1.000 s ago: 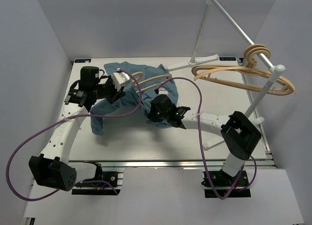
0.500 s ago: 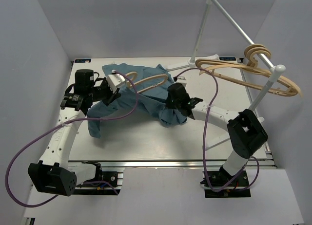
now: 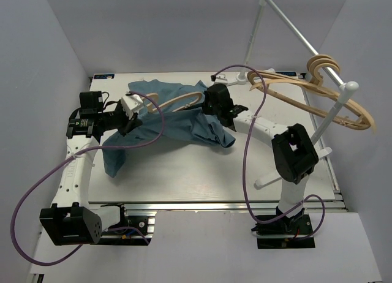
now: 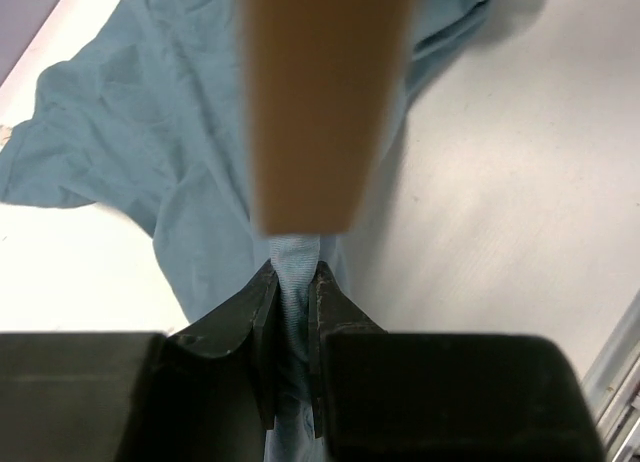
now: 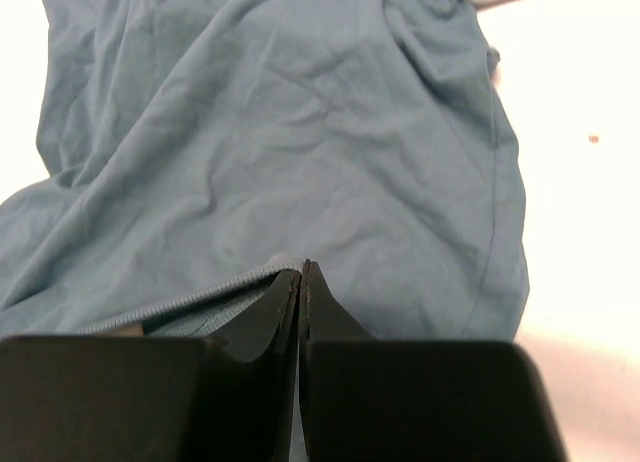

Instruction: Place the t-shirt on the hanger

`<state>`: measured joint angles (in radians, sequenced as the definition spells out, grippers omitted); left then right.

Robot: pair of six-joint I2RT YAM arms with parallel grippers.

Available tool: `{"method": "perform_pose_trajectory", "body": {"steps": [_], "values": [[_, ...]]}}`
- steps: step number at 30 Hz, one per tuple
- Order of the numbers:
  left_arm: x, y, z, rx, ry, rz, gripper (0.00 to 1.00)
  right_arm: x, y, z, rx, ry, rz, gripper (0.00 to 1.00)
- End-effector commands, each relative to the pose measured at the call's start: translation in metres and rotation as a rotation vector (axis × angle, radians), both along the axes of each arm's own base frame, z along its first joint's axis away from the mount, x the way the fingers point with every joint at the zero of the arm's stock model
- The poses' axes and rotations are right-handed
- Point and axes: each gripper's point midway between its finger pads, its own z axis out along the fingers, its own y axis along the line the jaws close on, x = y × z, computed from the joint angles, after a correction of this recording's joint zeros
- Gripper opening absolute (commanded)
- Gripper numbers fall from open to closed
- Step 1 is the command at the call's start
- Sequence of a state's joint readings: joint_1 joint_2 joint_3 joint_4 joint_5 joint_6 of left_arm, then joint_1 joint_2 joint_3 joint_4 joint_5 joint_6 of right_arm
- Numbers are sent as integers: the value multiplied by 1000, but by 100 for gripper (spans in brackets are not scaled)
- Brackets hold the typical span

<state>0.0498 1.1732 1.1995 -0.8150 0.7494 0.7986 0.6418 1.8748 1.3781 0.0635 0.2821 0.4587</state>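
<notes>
The teal-blue t-shirt (image 3: 162, 114) hangs stretched between both grippers above the table, with a tan wooden hanger (image 3: 184, 101) partly inside it. My left gripper (image 3: 130, 114) is shut on a fold of the shirt (image 4: 293, 272); a blurred tan hanger arm (image 4: 320, 92) sits just beyond its jaws. My right gripper (image 3: 215, 105) is shut on the shirt's ribbed edge (image 5: 190, 300); the shirt body (image 5: 300, 132) fills that view. The hanger's hook is hidden.
A white metal stand (image 3: 288, 26) rises at the back right, with several more tan hangers (image 3: 318, 90) on its rod. Purple cables (image 3: 245, 166) loop over the table (image 3: 184, 173). Its foot (image 3: 263, 182) stands at the right.
Both grippers have moved apart, the left one leftward and the right one up toward the back right, spreading the shirt wider over the hanger.
</notes>
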Motion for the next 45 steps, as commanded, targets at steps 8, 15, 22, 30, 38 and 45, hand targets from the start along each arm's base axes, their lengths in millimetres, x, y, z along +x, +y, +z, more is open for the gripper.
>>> {"method": "perform_pose_trajectory", "body": {"steps": [8, 15, 22, 30, 38, 45], "values": [[-16, 2, 13, 6, -53, -52, 0, 47, -37, 35, -72, -134, -76, 0], [-14, 24, -36, 92, 53, 52, 0, 30, -48, 77, -45, -200, -3, 0], [-16, 27, -54, 107, 102, 63, 0, -3, -28, 110, -25, -217, 213, 0], [-14, 14, -56, 71, 97, -46, 0, -50, 44, 108, -155, -205, 535, 0], [-12, 6, -49, 44, 98, -102, 0, -97, 99, 123, -142, -223, 824, 0], [-5, 5, -47, 19, 109, -85, 0, -126, 123, 109, -58, -86, 950, 1]]}}
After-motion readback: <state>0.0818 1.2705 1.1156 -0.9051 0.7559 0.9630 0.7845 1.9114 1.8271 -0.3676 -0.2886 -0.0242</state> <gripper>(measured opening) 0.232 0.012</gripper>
